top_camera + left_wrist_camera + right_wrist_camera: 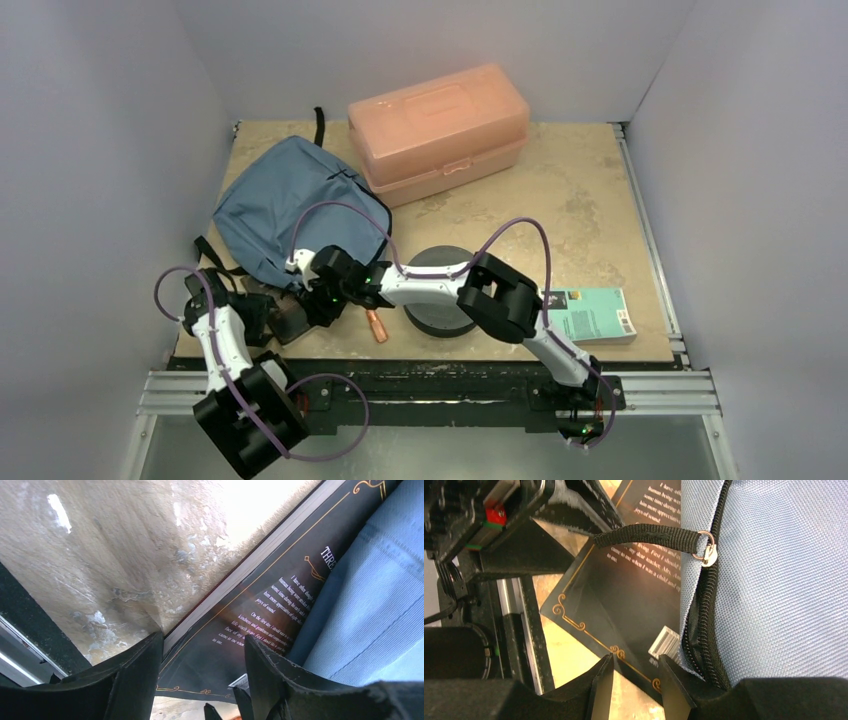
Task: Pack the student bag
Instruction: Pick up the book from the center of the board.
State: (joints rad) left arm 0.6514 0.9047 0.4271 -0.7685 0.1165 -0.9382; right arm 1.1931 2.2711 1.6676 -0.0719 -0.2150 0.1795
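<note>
The beige stone-patterned bench carries a slate-blue student bag at ten o'clock and a salmon-pink box at twelve. A dark round disc lies near six, a teal book at four, a black book at eight, and a small orange item at seven.

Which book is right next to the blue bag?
The black book with gold swirls; it lies against the blue bag at its zipper edge. The teal book lies far off to the right, alone.
</note>
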